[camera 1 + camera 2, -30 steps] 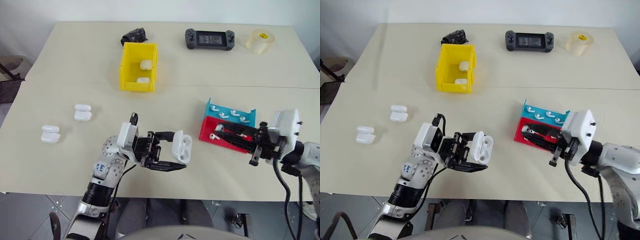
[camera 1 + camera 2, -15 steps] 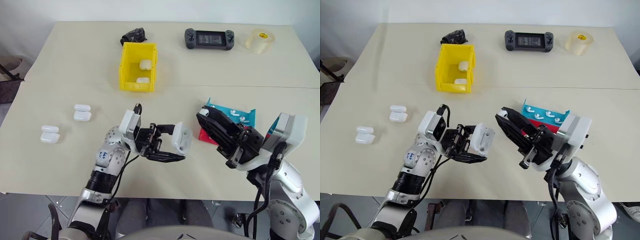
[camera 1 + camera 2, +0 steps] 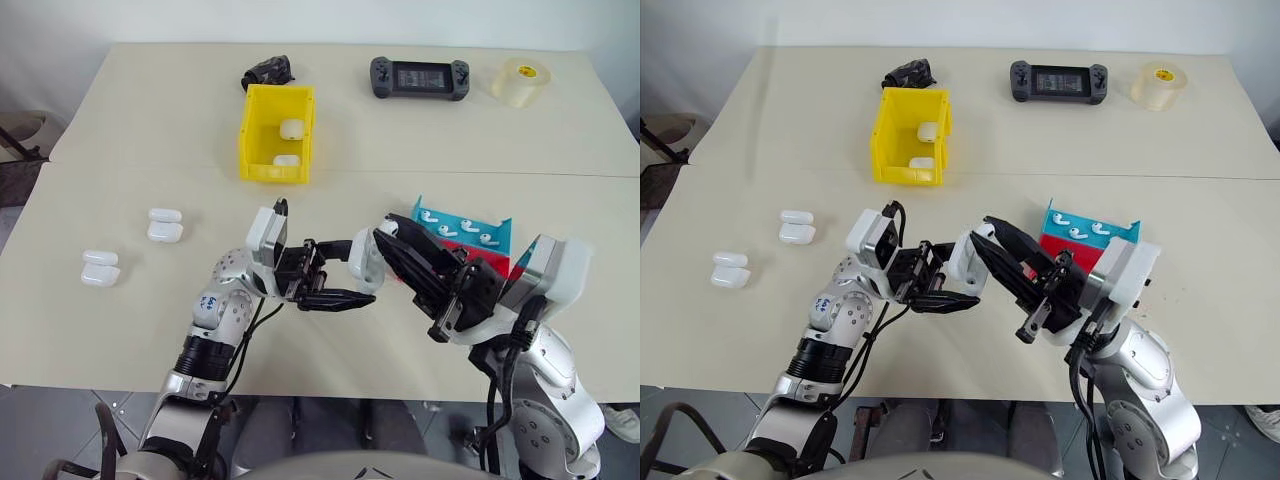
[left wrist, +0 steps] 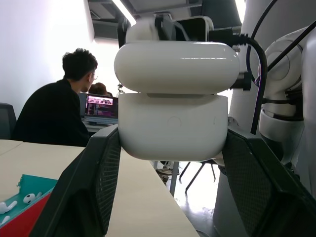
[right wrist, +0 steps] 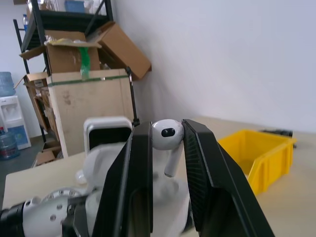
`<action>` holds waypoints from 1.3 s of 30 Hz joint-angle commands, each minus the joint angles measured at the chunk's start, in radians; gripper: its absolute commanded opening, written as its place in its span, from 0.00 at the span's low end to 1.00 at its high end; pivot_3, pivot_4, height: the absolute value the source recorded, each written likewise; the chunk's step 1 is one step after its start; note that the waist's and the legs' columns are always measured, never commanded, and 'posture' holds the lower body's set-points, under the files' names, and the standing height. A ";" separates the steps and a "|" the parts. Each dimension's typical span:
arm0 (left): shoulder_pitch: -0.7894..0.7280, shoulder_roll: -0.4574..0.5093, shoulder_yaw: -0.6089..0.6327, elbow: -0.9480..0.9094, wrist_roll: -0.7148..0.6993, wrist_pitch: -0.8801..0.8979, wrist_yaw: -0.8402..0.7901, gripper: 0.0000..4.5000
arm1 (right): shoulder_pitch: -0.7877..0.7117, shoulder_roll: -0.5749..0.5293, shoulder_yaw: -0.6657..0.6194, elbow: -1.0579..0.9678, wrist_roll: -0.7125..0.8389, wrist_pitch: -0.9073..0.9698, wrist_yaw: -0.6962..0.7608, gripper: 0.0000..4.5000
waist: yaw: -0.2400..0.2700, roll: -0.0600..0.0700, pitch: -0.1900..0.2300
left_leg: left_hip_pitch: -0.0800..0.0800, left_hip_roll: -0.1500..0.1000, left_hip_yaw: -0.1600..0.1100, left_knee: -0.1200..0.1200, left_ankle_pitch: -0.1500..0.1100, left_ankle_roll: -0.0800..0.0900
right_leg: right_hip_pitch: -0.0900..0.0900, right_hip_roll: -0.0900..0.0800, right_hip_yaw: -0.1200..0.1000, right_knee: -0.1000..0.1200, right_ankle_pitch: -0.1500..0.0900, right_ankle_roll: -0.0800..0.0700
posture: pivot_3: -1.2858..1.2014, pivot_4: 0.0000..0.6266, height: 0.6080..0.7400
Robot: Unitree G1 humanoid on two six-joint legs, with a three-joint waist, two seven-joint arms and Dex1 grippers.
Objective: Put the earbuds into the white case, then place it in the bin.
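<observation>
Both jaws clamped: the left gripper (image 3: 352, 274) pinches the small glossy white rounded charging case (image 3: 366, 258) by its sides, the right gripper (image 5: 165, 148) squeezes one tiny glossy white plastic earbud (image 5: 167, 136) by its head.

Mid-frame in the head view, the case sits lid flipped up and mouth facing the right gripper, I'd guess so the bud's dangling stem can drop straight into a socket. Holding it off the table lets both arms line up. More earbuds (image 3: 462, 228) wait in the shallow teal tray (image 3: 500, 226) at right. The bright yellow rectangular plastic bin (image 3: 262, 160), upper middle-left, already has two cases inside. Two spare cases (image 3: 165, 225) lie at left.
</observation>
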 commanded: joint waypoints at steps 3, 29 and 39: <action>-0.011 -0.010 0.019 -0.043 -0.020 -0.011 -0.004 0.61 | 0.013 -0.007 0.004 0.009 -0.010 -0.052 0.019 0.11 | 0.000 0.000 0.000 | 0.000 0.000 0.000 0.000 0.000 0.000 | 0.000 0.000 0.000 0.000 0.000 0.000 | 0.52 0.24 1.00; -0.028 -0.031 0.044 -0.010 -0.018 -0.043 -0.022 0.61 | 0.027 -0.094 0.031 0.089 0.015 -0.045 0.060 0.11 | 0.001 0.000 0.000 | 0.000 0.000 0.000 0.000 0.000 0.000 | 0.000 0.000 0.000 -0.001 0.000 0.000 | 0.52 0.24 1.00; -0.030 -0.044 0.052 -0.003 -0.009 -0.054 -0.020 0.61 | 0.006 -0.139 0.007 0.090 0.072 -0.020 0.065 0.11 | 0.001 0.000 0.000 | 0.000 0.000 0.000 0.000 0.000 0.000 | 0.000 0.000 0.000 -0.001 0.000 0.000 | 0.52 0.24 1.00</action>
